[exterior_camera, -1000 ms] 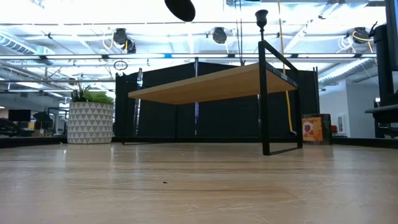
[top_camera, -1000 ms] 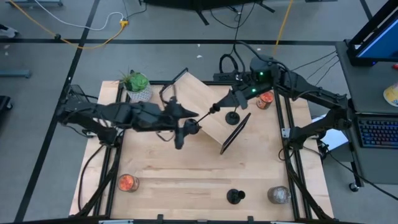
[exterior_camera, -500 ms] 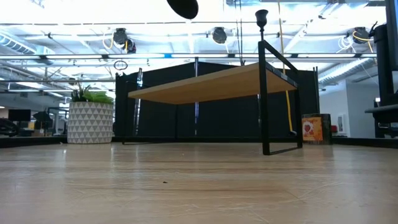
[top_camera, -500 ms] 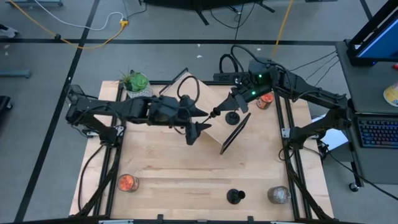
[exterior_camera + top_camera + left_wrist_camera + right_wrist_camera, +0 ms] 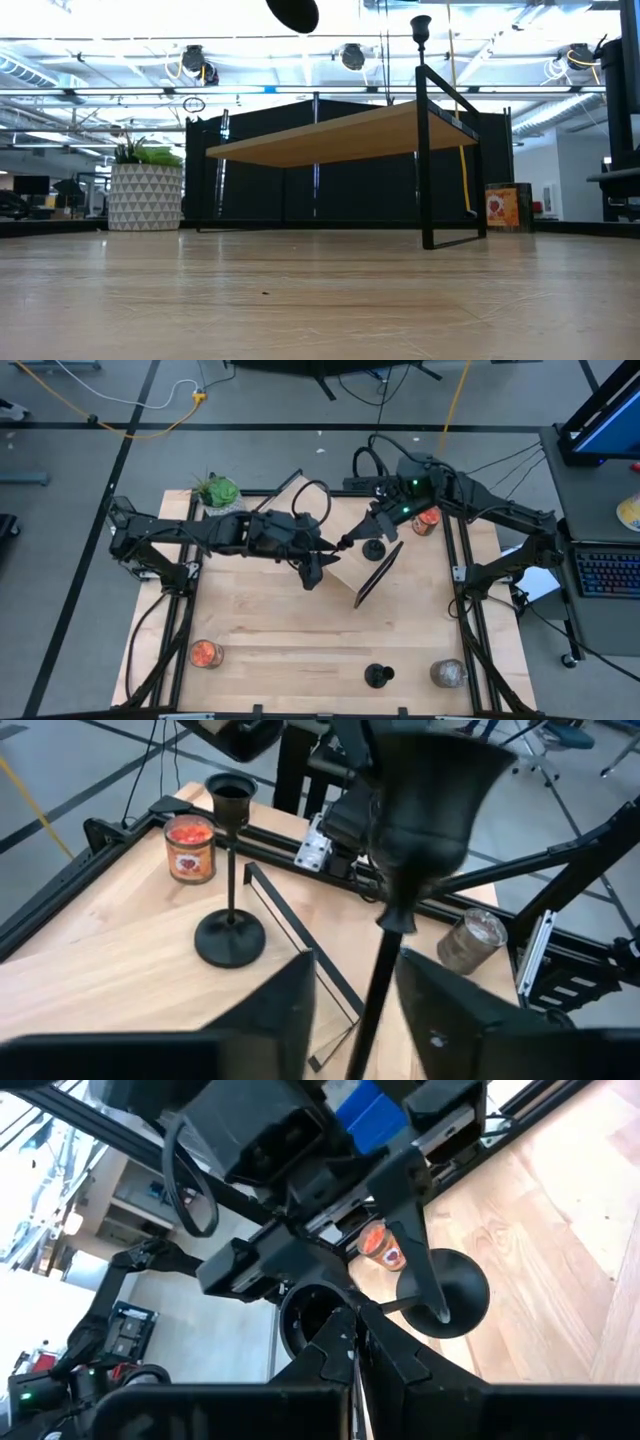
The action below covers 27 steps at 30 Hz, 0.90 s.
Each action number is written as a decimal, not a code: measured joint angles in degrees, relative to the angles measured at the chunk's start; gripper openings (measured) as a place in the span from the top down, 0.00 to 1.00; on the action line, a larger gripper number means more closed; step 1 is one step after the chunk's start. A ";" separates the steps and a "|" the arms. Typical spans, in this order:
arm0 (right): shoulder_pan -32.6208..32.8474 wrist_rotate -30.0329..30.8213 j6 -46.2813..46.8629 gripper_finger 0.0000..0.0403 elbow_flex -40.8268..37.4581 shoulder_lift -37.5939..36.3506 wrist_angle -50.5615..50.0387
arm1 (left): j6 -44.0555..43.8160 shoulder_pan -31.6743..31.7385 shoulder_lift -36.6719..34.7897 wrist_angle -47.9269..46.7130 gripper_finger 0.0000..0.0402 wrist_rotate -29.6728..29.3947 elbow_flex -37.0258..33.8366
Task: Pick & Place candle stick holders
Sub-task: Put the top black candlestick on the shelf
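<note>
1. We find the held candle stick holder (image 5: pixel 350 538) in mid-air above the raised shelf (image 5: pixel 325 510), passing between the two arms.
2. The right gripper (image 5: pixel 378 523) is clamped shut on its thin stem. We do not release this grip yet.
3. The left gripper (image 5: pixel 318 563) straddles the same stem. In the left wrist view, its fingers (image 5: pixel 270 1010) stand apart, with a gap showing on one side of the stem.
4. We centre the stem between the pads, then close until both pads bear on it.
5. We open the right gripper only once the left grip is judged firm, since a thin stem is likely to pivot under the weight of its base.
6. We withdraw clear of the standing candle stick holder (image 5: pixel 375 548) on the shelf. A third holder (image 5: pixel 378 676) stands on the table's near edge.
</note>
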 joint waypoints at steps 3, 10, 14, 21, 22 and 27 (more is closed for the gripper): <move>0.00 0.08 0.08 1.00 0.00 0.07 -0.06 | 0.39 0.17 -0.04 -0.48 0.78 0.12 0.00; -0.04 0.59 0.21 1.00 0.00 0.11 -0.06 | 0.98 0.79 -0.04 -0.71 0.96 4.74 0.00; -0.04 0.52 0.17 1.00 0.00 0.11 -0.04 | 0.73 0.97 -0.04 -0.89 0.97 5.38 0.00; -0.04 0.52 0.41 0.99 -0.02 0.11 1.68 | 0.81 0.97 -0.04 -0.81 0.97 5.18 0.02; -0.04 0.51 0.41 0.98 -0.02 0.11 1.71 | 0.79 0.97 -0.04 -0.98 0.97 5.18 0.02; 0.02 -0.06 1.04 0.90 -0.02 -0.03 2.00 | 0.39 1.08 -0.04 -2.12 0.97 3.45 0.00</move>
